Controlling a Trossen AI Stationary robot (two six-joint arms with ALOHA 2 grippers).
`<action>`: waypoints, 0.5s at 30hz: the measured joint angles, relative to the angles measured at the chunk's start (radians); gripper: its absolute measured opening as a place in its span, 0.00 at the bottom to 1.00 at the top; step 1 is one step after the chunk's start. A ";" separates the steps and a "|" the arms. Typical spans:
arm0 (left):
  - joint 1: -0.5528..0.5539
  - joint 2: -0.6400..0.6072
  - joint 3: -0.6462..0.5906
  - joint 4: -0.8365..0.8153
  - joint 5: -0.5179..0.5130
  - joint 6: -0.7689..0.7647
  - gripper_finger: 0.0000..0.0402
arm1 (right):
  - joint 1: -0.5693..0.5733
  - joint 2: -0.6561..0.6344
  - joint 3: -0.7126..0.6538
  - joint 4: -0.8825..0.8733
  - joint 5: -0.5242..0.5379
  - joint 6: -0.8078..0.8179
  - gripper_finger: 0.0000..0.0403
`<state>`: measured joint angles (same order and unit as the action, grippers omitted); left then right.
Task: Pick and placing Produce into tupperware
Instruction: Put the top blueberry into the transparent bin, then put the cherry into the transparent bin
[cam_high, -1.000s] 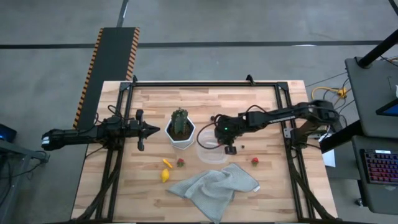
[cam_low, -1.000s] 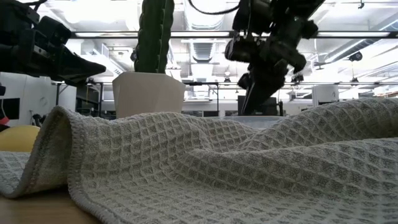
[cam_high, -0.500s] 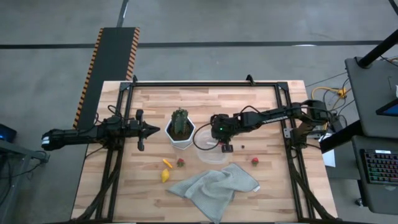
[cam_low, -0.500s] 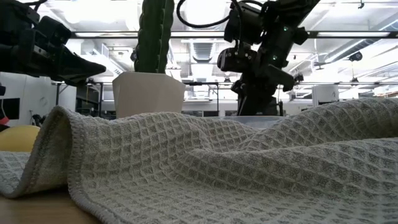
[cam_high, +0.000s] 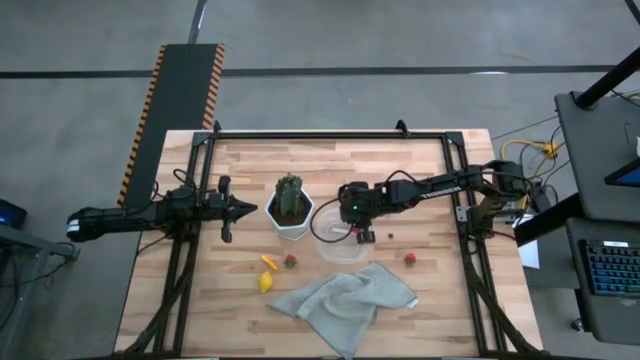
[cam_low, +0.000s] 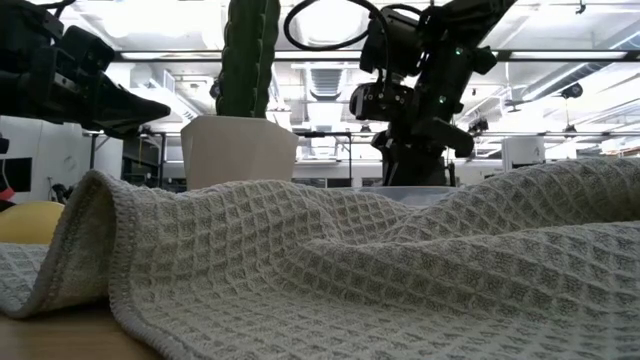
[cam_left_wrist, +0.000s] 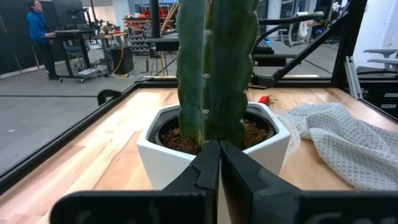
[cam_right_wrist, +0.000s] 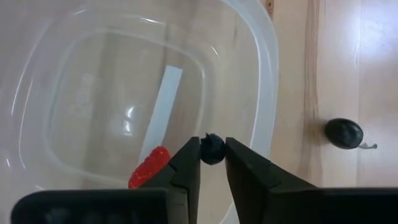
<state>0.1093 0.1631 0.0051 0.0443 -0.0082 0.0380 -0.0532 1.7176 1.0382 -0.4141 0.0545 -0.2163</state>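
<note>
High view — right gripper (cam_high: 352, 232) is still over the clear tupperware (cam_high: 330, 245); right wrist view — jaws pinch a dark berry (cam_right_wrist: 212, 149) above a strawberry (cam_right_wrist: 150, 167) inside, release seems next; left gripper (cam_left_wrist: 219, 163) pressed together, waiting by the cactus pot (cam_left_wrist: 273, 138).

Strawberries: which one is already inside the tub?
The strawberry lying on the clear tub's floor, just under the right gripper. The other two strawberries lie on the bare table, outside it.
</note>
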 joint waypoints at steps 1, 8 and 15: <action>0.000 0.000 0.000 0.000 0.000 0.000 0.00 | -0.002 0.000 0.000 0.000 0.000 0.000 0.18; 0.000 0.000 0.000 0.000 0.000 0.000 0.00 | -0.011 0.000 0.000 0.000 0.002 -0.001 0.22; 0.000 0.000 0.000 0.000 0.000 0.000 0.00 | -0.014 -0.001 0.002 -0.002 0.002 -0.002 0.24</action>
<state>0.1093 0.1631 0.0051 0.0441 -0.0082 0.0380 -0.0676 1.7162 1.0403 -0.4156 0.0566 -0.2180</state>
